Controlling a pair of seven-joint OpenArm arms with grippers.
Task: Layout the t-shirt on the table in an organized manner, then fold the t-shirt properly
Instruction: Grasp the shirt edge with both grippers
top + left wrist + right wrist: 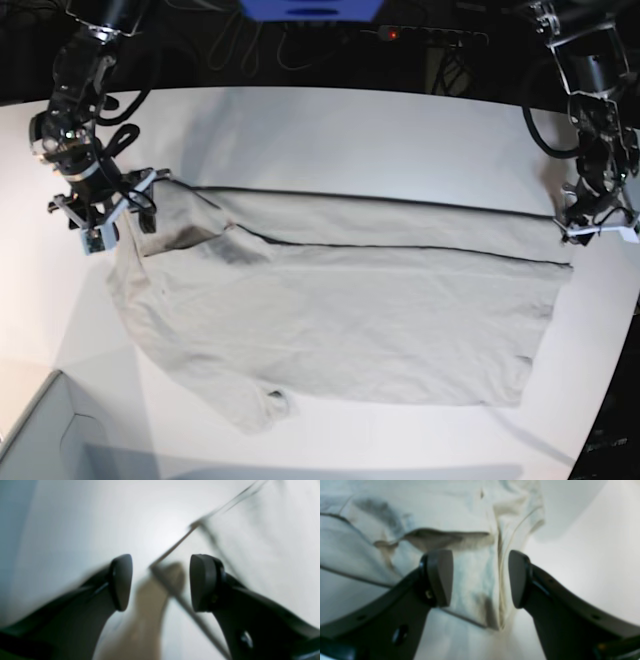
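The light grey-beige t-shirt (340, 310) lies spread across the white table (350, 130), with a fold along its far side and a sleeve bunched at the front left. My right gripper (108, 212) is open over the shirt's far left corner. In the right wrist view the gripper (480, 578) has wrinkled shirt fabric (470, 575) between its spread fingers (440, 577). My left gripper (597, 228) is open at the shirt's far right corner. In the blurred left wrist view the gripper (160, 582) straddles a shirt edge (262, 542).
A grey box corner (40, 430) sits at the front left of the base view. A blue object (310, 8), a power strip (430, 35) and cables lie beyond the table's far edge. The table's curved edge runs close by the left gripper.
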